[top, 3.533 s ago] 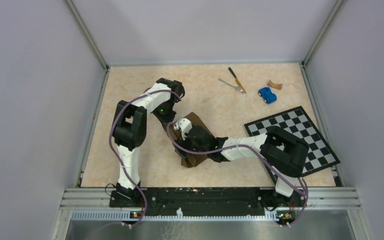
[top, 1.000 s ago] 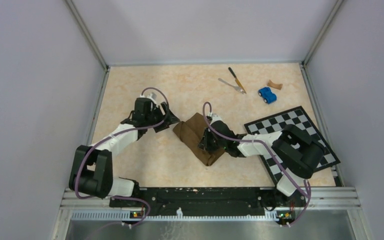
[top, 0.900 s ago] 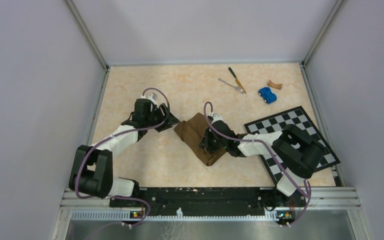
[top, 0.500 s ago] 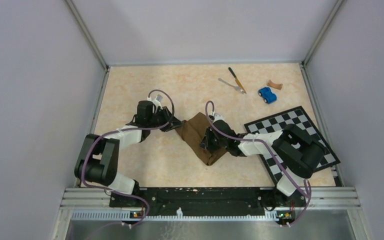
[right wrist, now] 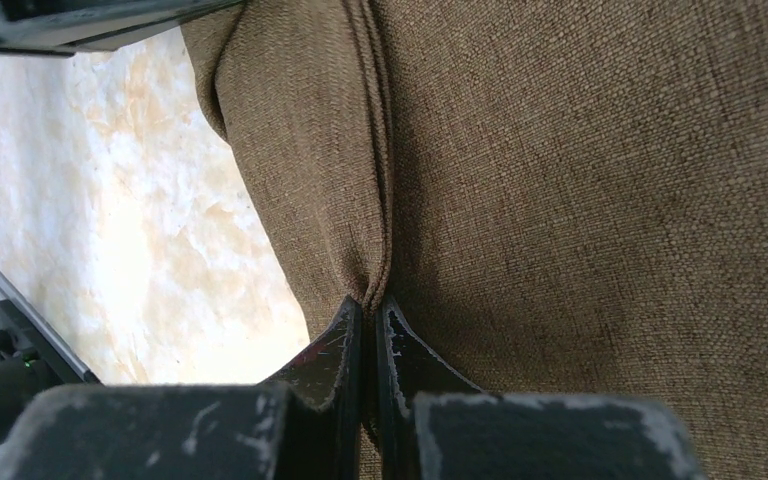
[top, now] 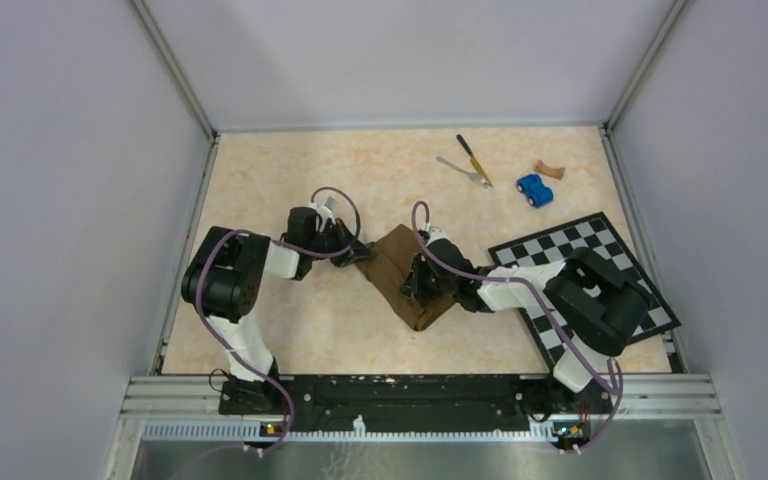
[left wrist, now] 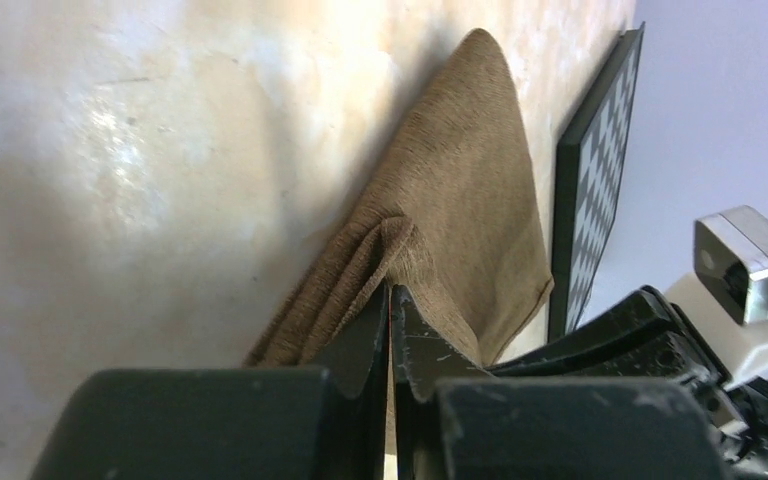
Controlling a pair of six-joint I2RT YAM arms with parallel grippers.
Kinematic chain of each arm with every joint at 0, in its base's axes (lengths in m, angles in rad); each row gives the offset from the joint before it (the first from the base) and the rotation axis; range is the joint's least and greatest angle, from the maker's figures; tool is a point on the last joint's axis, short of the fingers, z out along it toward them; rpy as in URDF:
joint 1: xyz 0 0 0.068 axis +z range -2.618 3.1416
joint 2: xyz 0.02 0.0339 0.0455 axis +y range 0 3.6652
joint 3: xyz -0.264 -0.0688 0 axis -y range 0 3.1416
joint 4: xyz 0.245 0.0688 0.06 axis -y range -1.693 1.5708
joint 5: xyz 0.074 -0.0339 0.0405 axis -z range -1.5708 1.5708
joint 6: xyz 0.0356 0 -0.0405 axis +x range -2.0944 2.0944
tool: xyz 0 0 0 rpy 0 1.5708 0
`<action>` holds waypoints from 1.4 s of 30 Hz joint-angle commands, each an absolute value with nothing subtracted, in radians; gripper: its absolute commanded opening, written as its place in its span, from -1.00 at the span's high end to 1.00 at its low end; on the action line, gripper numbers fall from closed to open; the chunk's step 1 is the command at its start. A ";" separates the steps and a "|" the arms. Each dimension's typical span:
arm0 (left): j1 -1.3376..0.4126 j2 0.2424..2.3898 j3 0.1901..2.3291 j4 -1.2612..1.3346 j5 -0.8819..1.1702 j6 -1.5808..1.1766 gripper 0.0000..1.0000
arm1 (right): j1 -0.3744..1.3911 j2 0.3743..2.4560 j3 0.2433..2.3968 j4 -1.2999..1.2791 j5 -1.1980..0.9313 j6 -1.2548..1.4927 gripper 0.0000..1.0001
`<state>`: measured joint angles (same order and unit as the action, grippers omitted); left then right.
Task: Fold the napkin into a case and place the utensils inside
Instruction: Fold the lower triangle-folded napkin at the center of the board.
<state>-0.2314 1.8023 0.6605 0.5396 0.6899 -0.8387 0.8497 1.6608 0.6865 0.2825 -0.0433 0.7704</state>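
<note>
Overhead, we see the napkin (top: 397, 268) lying as a crumpled, partly folded dark brown shape near the middle of the table (top: 260, 180), between the two arms. The left gripper (top: 362, 250) meets its left corner, and the right gripper (top: 418, 287) sits low on its right side. The knife (top: 473, 158) and the fork (top: 463, 172) lie side by side at the far edge, well apart from the cloth, with a blue toy car (top: 534, 189) just to their right. A checkered board (top: 600, 262) lies under the right arm's elbow.

Through the left wrist camera, we see the left gripper (left wrist: 391, 297) with its fingers pressed together, pinching a bunched fold at the napkin's (left wrist: 460, 200) edge. The rest of the cloth stretches away across the pale table, and the checkered board (left wrist: 590, 180) shows beyond it.

Through the right wrist camera, the napkin (right wrist: 610, 200) fills most of the picture. We see the right gripper (right wrist: 368, 308) with its fingers squeezed together on a raised pleat of the cloth, which runs straight into the tips.
</note>
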 commanded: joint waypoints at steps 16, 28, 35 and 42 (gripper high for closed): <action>-0.204 1.925 0.741 0.440 0.600 -0.734 1.00 | 0.764 1.487 0.758 0.017 -0.192 0.313 -0.03; -0.204 1.932 0.764 0.420 0.618 -0.728 1.00 | 0.825 1.419 0.672 -0.025 -0.054 0.249 -0.28; -0.204 1.948 0.778 0.416 0.626 -0.731 1.00 | 0.931 1.471 0.678 -0.162 0.394 0.384 0.52; -0.204 1.958 0.798 0.395 0.639 -0.714 1.00 | 0.931 1.404 0.765 -0.232 0.327 0.362 0.61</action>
<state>-0.2127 1.9186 0.7872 0.4637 0.7155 -0.7792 0.9283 1.4704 0.6861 -0.1608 0.3233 0.3630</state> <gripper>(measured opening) 0.004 0.172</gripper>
